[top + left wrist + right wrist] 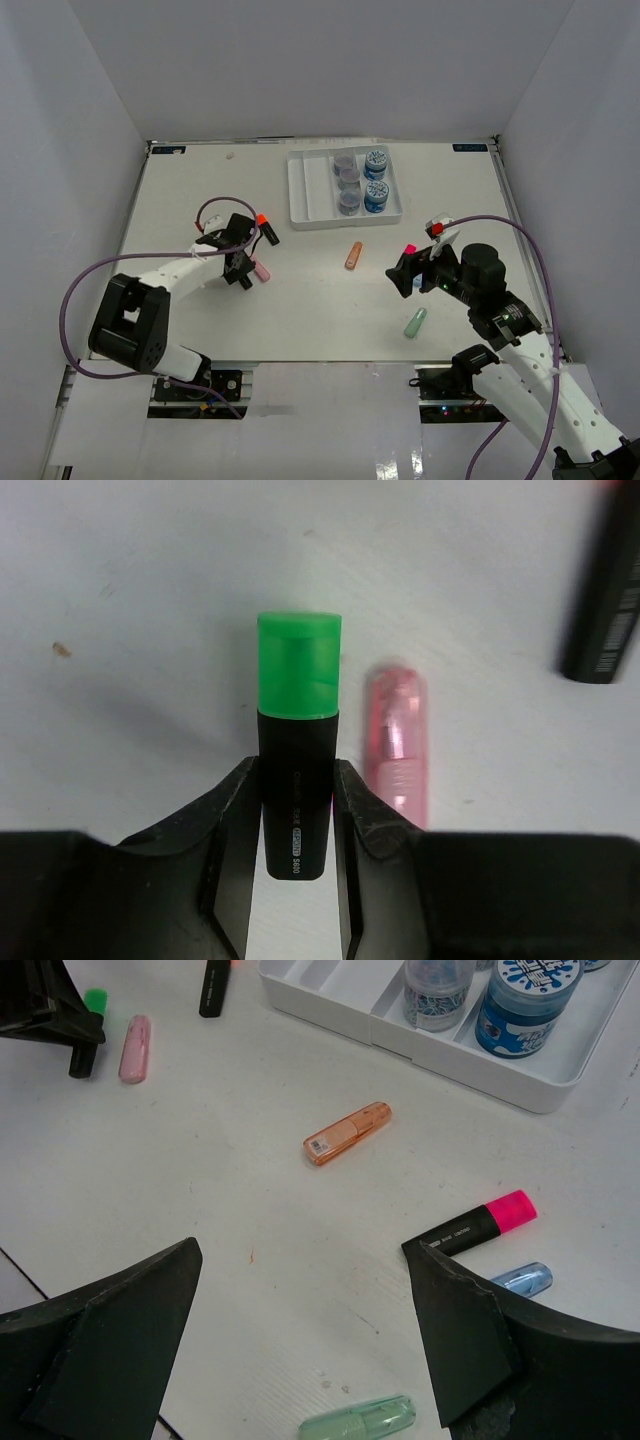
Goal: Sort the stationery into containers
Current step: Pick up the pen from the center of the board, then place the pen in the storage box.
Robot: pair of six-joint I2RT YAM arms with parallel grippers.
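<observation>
Between the jaws of the left gripper [297,790] the green-capped highlighter [298,710] sits clamped by its black barrel, likely for carrying to the tray [305,190]; the right gripper [300,1250] gapes empty.

White table [320,300], plain pale grey walls [320,70] on three sides

Small print on the green-capped highlighter [297,748] is unreadable.

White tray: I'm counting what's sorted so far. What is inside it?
The tray holds three grey jars in one compartment and two blue-labelled jars in the rightmost; its two left compartments look bare. Anything beneath the jars is covered.
</observation>
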